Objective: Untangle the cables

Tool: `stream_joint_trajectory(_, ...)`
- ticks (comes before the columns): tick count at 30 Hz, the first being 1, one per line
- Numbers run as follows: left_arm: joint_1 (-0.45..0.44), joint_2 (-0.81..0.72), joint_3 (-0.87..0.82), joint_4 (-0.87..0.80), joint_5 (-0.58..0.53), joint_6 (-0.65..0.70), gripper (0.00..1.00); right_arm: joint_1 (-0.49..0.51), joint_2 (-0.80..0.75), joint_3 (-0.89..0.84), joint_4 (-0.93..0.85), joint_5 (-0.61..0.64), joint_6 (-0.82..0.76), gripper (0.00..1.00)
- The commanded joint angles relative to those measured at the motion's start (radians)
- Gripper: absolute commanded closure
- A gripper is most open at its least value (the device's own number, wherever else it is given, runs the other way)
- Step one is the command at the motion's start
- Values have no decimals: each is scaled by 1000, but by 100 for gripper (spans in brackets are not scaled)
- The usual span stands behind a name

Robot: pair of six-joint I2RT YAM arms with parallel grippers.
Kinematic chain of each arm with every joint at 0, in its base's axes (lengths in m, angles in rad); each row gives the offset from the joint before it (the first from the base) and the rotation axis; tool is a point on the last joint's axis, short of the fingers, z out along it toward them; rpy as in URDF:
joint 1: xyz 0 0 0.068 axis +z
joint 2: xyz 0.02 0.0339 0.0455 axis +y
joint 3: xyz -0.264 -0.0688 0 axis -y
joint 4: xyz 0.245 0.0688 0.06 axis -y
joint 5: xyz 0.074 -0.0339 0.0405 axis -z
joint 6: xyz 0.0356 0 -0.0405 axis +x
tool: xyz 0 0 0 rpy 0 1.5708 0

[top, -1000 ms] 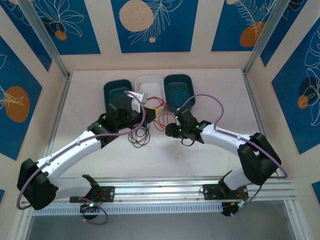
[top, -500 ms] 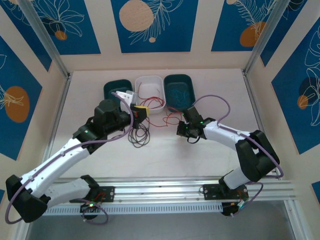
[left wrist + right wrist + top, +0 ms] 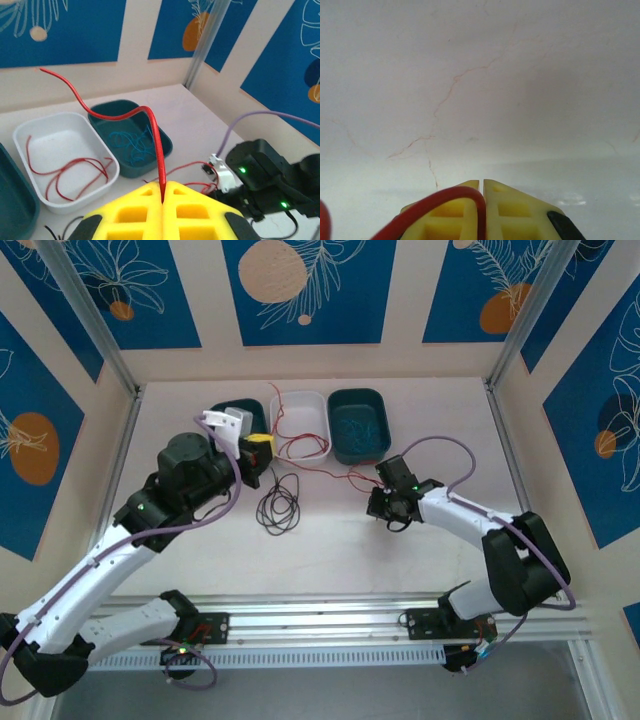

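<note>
My left gripper [image 3: 162,187] is pinched shut on a red cable [image 3: 159,150], which rises from the fingers and arcs left above the white tray [image 3: 298,394]. My right gripper [image 3: 482,186] is closed on a red cable too, low over the table. A black cable [image 3: 277,502] lies looped between the arms, and teal cables [image 3: 357,425] sit in the far right bin [image 3: 358,392].
</note>
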Motion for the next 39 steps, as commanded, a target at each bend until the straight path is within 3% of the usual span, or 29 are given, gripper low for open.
stream_joint_trajectory(1, 18, -1, 91, -14, -98, 75, 100, -36, -29, -36, -63, 29, 25, 84)
stream_joint_trajectory(5, 32, -2, 137, 2, -89, 100, 100, -67, -54, -63, -64, 10, 34, 66)
stream_joint_trajectory(10, 33, 5, 143, 14, -19, 93, 100, -74, -94, -66, -69, 12, 25, 65)
stream_joint_trajectory(19, 41, 41, 249, 5, 11, 126, 100, -85, -136, -29, -110, 15, 4, 63)
stream_joint_trajectory(25, 43, 96, 339, 16, 60, 135, 100, -50, -178, 8, -75, -61, -46, 45)
stream_joint_trajectory(37, 83, 375, 564, 132, -7, 199, 100, -15, -305, 21, -108, 32, -56, 12)
stream_joint_trajectory(39, 103, 429, 611, 139, -7, 203, 100, -15, -331, 15, -120, 50, -56, 1)
